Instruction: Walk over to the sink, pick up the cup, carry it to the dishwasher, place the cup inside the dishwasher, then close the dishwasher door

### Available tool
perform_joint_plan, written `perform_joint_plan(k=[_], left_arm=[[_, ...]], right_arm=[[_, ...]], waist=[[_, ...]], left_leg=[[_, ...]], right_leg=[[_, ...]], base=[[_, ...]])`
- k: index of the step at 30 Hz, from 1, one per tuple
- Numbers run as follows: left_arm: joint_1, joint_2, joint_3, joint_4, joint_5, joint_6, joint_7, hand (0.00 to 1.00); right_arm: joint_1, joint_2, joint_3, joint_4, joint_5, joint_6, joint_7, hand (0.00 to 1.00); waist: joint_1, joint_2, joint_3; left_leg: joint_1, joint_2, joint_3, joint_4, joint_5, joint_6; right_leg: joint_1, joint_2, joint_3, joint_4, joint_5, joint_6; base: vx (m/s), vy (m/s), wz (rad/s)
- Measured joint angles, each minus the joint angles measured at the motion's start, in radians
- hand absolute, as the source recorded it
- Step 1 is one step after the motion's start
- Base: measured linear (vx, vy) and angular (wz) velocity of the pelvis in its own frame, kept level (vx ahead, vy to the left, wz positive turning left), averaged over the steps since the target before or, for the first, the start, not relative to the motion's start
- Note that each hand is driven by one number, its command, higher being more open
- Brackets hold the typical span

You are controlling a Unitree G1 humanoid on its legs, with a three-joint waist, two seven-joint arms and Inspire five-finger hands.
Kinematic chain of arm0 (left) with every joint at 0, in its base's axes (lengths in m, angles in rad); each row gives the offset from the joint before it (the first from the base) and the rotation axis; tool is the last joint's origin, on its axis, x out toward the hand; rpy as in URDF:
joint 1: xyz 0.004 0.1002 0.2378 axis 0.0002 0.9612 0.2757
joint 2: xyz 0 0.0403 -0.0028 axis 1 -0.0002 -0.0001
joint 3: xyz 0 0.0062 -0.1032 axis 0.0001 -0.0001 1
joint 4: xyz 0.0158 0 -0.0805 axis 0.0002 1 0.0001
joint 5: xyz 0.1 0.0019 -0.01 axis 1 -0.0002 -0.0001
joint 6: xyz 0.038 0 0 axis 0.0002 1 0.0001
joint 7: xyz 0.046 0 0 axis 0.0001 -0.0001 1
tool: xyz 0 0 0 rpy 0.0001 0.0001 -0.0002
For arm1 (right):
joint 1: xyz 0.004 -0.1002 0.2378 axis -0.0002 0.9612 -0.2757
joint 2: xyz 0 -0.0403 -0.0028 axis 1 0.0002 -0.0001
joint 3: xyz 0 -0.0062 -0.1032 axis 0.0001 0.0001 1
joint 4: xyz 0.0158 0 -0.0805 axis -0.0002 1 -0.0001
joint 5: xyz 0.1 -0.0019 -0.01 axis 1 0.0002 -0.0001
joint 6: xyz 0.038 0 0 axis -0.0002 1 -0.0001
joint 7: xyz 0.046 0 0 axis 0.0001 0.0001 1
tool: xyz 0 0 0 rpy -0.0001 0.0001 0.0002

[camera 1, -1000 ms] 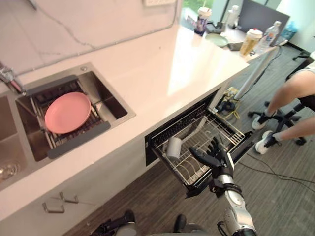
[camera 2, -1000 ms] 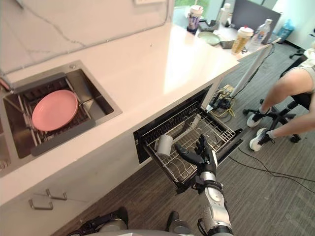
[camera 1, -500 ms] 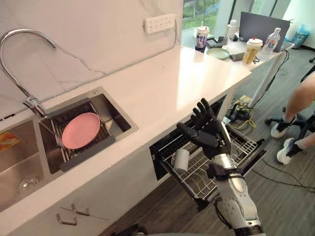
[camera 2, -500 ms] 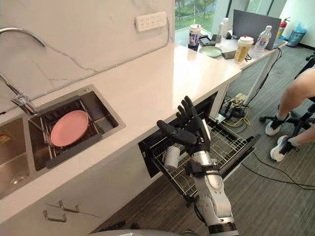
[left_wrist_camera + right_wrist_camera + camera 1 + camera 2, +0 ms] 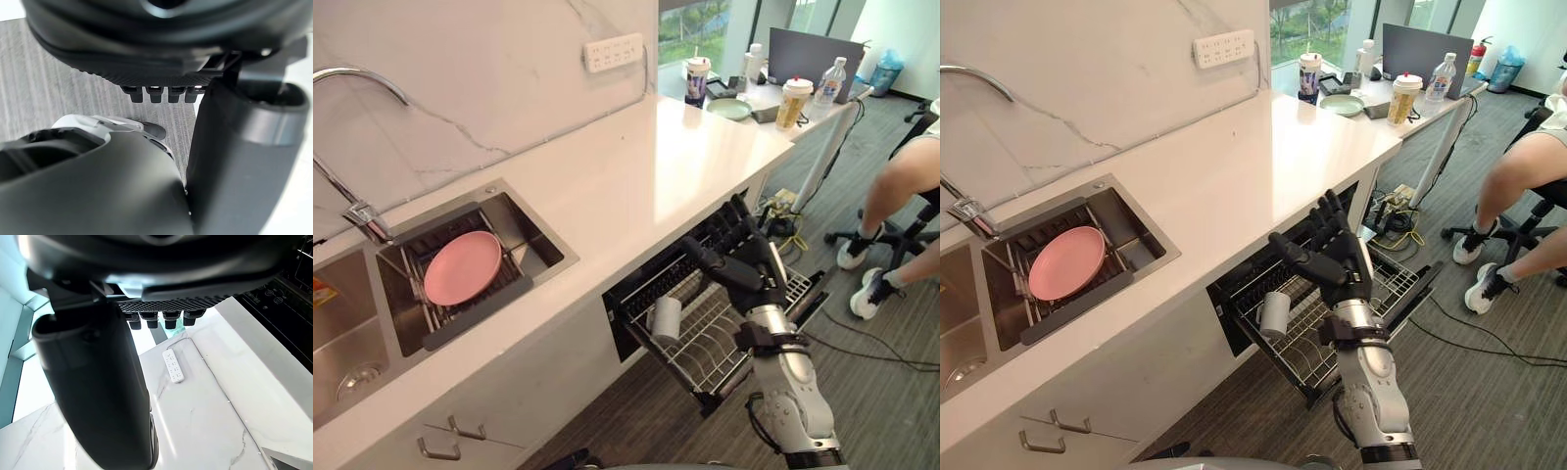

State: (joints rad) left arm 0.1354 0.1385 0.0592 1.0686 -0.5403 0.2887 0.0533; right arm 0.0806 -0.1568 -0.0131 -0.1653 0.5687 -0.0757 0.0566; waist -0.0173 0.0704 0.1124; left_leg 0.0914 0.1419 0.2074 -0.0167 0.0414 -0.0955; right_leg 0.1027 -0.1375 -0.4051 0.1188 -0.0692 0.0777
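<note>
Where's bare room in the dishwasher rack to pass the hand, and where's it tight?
Free: bare wire rack between the cup and the rack's right end, below the open right hand. Tight: the left end, where the cup sits by the counter edge.

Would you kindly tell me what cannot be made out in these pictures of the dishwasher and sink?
- Rack: its middle hides behind the right hand in both eye views.
- Cup: too small to tell whether it stands or leans.
- Left basin: cut off by the eye views' left edge.
- Left hand: its bulk blocks what lies beneath, left wrist view.
</note>
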Motion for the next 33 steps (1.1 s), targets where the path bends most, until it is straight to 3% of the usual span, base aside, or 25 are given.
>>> perform_joint_plan(k=[3,8,10,11,14,15,16,17,19,20,22,23,24,26,28,30,33], left_arm=[[-0.014,0.005,0.011,-0.002,-0.064,0.057,0.05,1.0],[-0.015,-0.009,0.069,-0.012,-0.043,0.068,0.051,1.0],[-0.015,-0.017,0.105,-0.014,-0.025,0.071,0.05,1.0],[-0.02,-0.018,0.122,-0.014,-0.004,0.077,0.042,1.0],[-0.025,-0.02,0.148,-0.026,0.058,0.078,0.005,1.0],[-0.024,-0.022,0.149,-0.028,0.066,0.078,0.004,1.0],[-0.024,-0.024,0.149,-0.032,0.072,0.078,0.003,1.0],[-0.025,-0.028,0.149,-0.037,0.087,0.078,-0.001,1.0],[-0.03,-0.028,0.146,-0.04,0.12,0.078,-0.009,1.0],[-0.032,-0.026,0.146,-0.04,0.129,0.078,-0.012,1.0],[-0.032,-0.028,0.146,-0.037,0.129,0.076,-0.015,1.0],[-0.032,-0.028,0.146,-0.035,0.13,0.073,-0.017,1.0],[-0.031,-0.023,0.142,-0.034,0.13,0.067,-0.026,1.0],[-0.031,-0.01,0.129,-0.035,0.131,0.062,-0.032,1.0],[-0.034,0.021,0.108,-0.034,0.147,0.056,-0.029,1.0],[-0.046,0.026,0.1,-0.023,0.167,0.049,-0.03,1.0],[-0.053,0.037,0.09,0.001,0.166,0.065,-0.043,1.0]], right_arm=[[-0.002,-0.004,-0.033,-0.045,0.002,0.016,-0.009,1.0],[-0.044,-0.006,-0.006,-0.069,0.019,0.055,-0.043,1.0],[-0.055,-0.006,0.006,-0.07,0.018,0.056,-0.043,1.0],[-0.061,-0.018,-0.005,-0.073,0.017,0.055,-0.053,1.0],[-0.099,-0.062,-0.058,-0.067,-0.003,0.054,-0.129,1.0],[-0.105,-0.063,-0.066,-0.067,-0.004,0.053,-0.141,1.0],[-0.116,-0.062,-0.079,-0.067,-0.005,0.045,-0.155,1.0],[-0.117,-0.047,-0.087,-0.076,-0.015,0.038,-0.171,1.0],[-0.117,-0.009,-0.093,-0.089,-0.022,0.028,-0.194,1.0],[-0.117,0.003,-0.093,-0.089,-0.022,0.028,-0.208,1.0],[-0.111,0.013,-0.095,-0.086,-0.022,0.028,-0.223,1.0],[-0.106,0.013,-0.097,-0.085,-0.022,0.028,-0.225,1.0],[-0.101,0.014,-0.106,-0.085,-0.03,0.028,-0.227,1.0],[-0.096,0.018,-0.118,-0.085,-0.053,0.026,-0.227,1.0],[-0.072,0.027,-0.155,-0.085,-0.06,0.02,-0.229,1.0],[-0.035,0.027,-0.209,-0.085,-0.058,0.005,-0.237,1.0],[-0.011,0.027,-0.253,-0.085,-0.042,-0.02,-0.238,1.0]], waist=[[-0.001,-0.004,0.008],[0.027,0.006,0.018],[0.021,0.003,0.017],[0.003,0.001,0.018],[-0.008,0.024,0.025],[-0.007,0.025,0.026],[-0.005,0.024,0.028],[0.0,0.016,0.031],[-0.002,0.002,0.034],[0.004,-0.008,0.04],[0.01,-0.007,0.04],[0.011,-0.007,0.04],[0.008,-0.006,0.039],[0.001,-0.017,0.044],[-0.025,-0.044,0.048],[-0.029,-0.052,0.045],[-0.037,-0.061,0.041]], left_leg=[[-0.036,-0.009,-0.071,0.05,-0.008,-0.003],[-0.062,-0.021,-0.149,0.046,0.005,0.006],[-0.064,-0.009,-0.055,0.02,0.0,0.068],[-0.088,0.01,0.066,0.042,-0.001,0.134],[-0.135,0.081,0.302,0.148,-0.007,0.14],[-0.134,0.082,0.33,0.151,0.001,0.129],[-0.127,0.06,0.344,0.135,0.027,0.087],[-0.115,0.01,0.335,0.091,0.032,0.094],[-0.107,-0.064,0.318,0.033,0.038,0.116],[-0.104,-0.099,0.313,0.009,0.03,0.127],[-0.101,-0.134,0.301,-0.019,0.017,0.147],[-0.1,-0.142,0.293,-0.026,0.012,0.154],[-0.096,-0.148,0.267,-0.036,0.003,0.165],[-0.086,-0.155,0.234,-0.049,-0.003,0.173],[-0.084,-0.157,0.139,-0.052,-0.008,0.182],[-0.059,-0.157,0.044,-0.052,-0.018,0.186],[-0.014,-0.157,-0.036,-0.042,-0.017,0.174]], right_leg=[[0.001,-0.025,-0.066,0.081,-0.058,0.0],[0.025,-0.053,-0.176,0.125,-0.105,0.002],[0.041,-0.07,-0.239,0.122,-0.103,0.005],[0.061,-0.094,-0.304,0.118,-0.099,0.01],[0.105,-0.136,-0.436,0.128,-0.093,0.022],[0.112,-0.145,-0.447,0.128,-0.089,0.031],[0.124,-0.165,-0.461,0.127,-0.077,0.056],[0.132,-0.196,-0.454,0.118,-0.056,0.084],[0.14,-0.235,-0.438,0.093,-0.03,0.105],[0.135,-0.258,-0.428,0.096,-0.015,0.103],[0.102,-0.304,-0.397,0.165,0.009,0.068],[0.079,-0.322,-0.366,0.216,0.028,0.039],[0.04,-0.335,-0.294,0.288,0.071,-0.031],[0.012,-0.326,-0.197,0.344,0.07,-0.064],[-0.03,-0.225,-0.009,0.41,-0.044,-0.029],[-0.076,-0.127,0.063,0.422,-0.146,-0.011],[-0.18,-0.066,0.163,0.403,-0.173,0.002]], base=[[0.0,-0.043,0.61],[-0.03,-0.055,0.7],[-0.01,-0.052,0.93],[0.05,-0.024,1.27],[0.05,0.112,1.48],[0.08,0.215,0.97],[0.1,0.243,0.65],[0.1,0.257,0.6],[0.12,0.307,0.53],[0.14,0.302,0.47],[0.12,0.21,0.26],[0.16,0.217,0.34],[0.11,0.136,0.35],[0.16,0.081,0.61],[0.23,-0.023,1.26],[0.24,-0.06,1.28],[0.22,-0.073,0.93]])
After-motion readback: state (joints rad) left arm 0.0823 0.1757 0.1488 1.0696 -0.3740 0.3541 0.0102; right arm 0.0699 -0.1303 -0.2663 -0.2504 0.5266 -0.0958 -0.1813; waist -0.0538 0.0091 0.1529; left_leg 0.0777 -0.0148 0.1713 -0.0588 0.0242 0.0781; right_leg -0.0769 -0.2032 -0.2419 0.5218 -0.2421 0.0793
